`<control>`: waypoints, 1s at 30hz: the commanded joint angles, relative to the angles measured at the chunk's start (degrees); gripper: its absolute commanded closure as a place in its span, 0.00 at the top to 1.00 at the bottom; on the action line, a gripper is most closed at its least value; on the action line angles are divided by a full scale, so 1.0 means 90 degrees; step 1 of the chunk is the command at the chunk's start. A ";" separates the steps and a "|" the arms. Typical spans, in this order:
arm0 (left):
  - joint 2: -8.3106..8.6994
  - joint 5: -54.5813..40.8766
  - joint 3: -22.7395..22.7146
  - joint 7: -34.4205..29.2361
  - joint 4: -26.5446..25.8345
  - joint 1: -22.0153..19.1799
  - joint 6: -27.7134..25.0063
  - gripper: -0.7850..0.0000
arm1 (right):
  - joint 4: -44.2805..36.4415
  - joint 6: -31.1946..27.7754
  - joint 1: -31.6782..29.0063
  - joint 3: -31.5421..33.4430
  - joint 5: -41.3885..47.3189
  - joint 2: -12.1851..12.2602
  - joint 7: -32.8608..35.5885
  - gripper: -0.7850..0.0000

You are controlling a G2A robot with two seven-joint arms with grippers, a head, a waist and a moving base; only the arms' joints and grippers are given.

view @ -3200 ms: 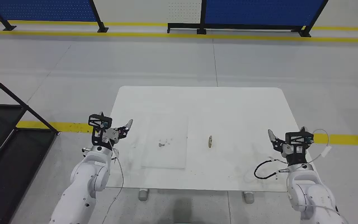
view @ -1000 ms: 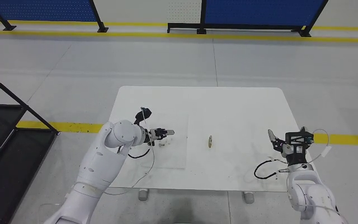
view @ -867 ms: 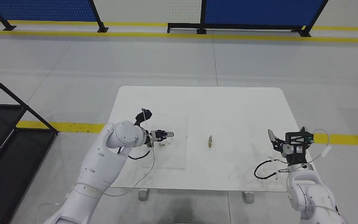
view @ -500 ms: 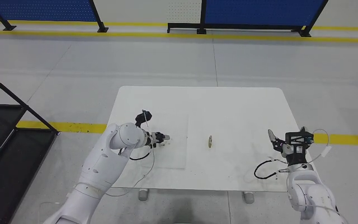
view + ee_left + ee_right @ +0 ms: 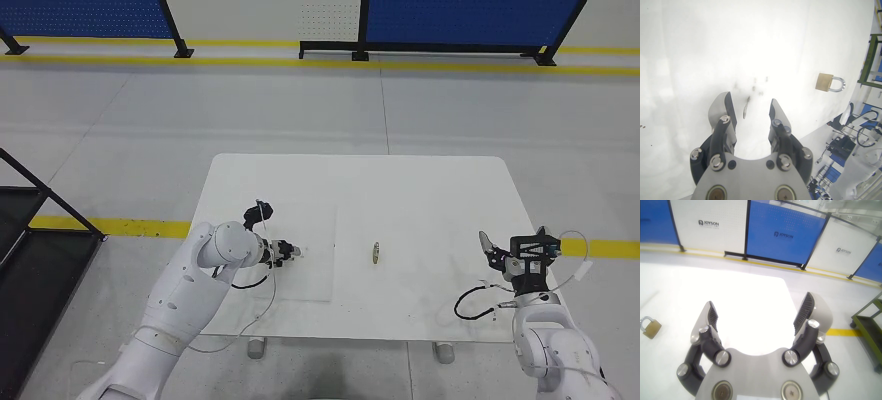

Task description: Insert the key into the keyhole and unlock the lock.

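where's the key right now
In the left wrist view, the key lies on the white table between the left gripper's open jaws, not gripped. The padlock lies apart, toward the robot's right.

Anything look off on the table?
Only dark specks on the table beside the key, like dirt or scuffs. The padlock looks intact, shackle shut, and seems to rest on its narrow edge.
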 commanded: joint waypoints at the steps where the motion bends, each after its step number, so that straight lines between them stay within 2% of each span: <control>1: 0.0007 -0.0013 -0.0005 0.0013 0.0020 0.0001 0.0000 0.40 | 0.0000 0.0000 0.0000 0.0000 0.0000 0.0000 0.0000 1.00; 6: 0.0022 -0.0012 0.0021 0.0009 0.0016 0.0010 -0.0010 0.23 | 0.0000 0.0000 0.0000 0.0000 0.0000 0.0000 0.0000 1.00; 9: 0.0032 -0.0030 0.0027 -0.0011 -0.0005 0.0023 -0.0007 0.18 | 0.0000 0.0000 0.0000 0.0000 0.0000 0.0000 0.0000 1.00; 21: 0.0079 -0.0032 0.0032 -0.0061 -0.0058 0.0071 -0.0002 0.17 | 0.0000 0.0000 0.0000 0.0000 0.0000 0.0000 0.0000 1.00; 26: 0.0099 -0.0024 0.0031 -0.0074 -0.0089 0.0095 0.0017 0.09 | 0.0000 0.0000 0.0000 0.0000 0.0000 0.0000 0.0000 1.00; 30: 0.0112 -0.0030 0.0044 -0.0082 -0.0107 0.0113 0.0019 0.07 | 0.0000 0.0000 0.0000 0.0000 0.0000 0.0000 0.0000 1.00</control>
